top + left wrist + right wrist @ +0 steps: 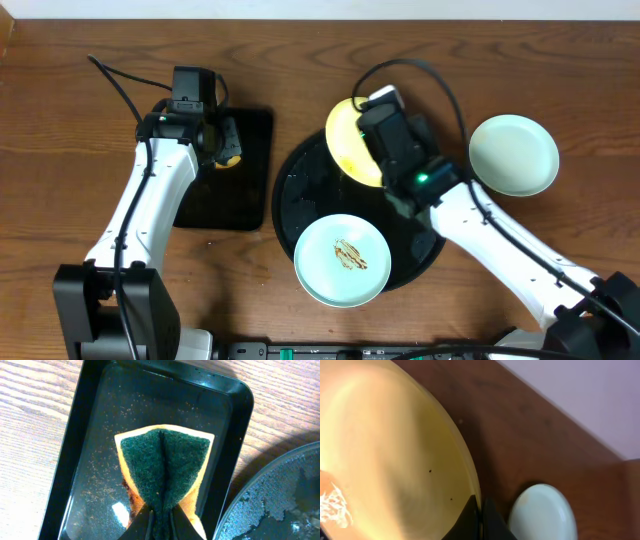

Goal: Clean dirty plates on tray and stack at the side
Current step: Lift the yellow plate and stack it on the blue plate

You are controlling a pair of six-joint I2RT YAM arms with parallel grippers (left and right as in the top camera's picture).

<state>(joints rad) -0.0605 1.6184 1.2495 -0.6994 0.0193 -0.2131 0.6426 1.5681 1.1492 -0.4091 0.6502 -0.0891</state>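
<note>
1. Our left tool is nearly closed, its fingers pinching the sponge at one edge so hard that the green scouring face creases down the middle. We judge the firm pinch is there so the sponge will not slip during scrubbing.
2. The sponge hangs over the rectangular tray, which looks like its resting place and keeps crumbs and drips off the tabletop.
3. Our right tool is closed on the rim of the yellow plate. Gripping the rim leaves the plate's face free for wiping.
4. From overhead, the yellow plate sits over the far edge of the round tray. We cannot tell whether it is lifted clear of the tray.
5. The smeared blue plate lies at the near side of the round tray, overhanging its rim, with brown sauce in its centre. It is not yet wiped.
6. The clean blue plate rests on the tabletop, right of the round tray. We take that as the start of the stack.
</note>
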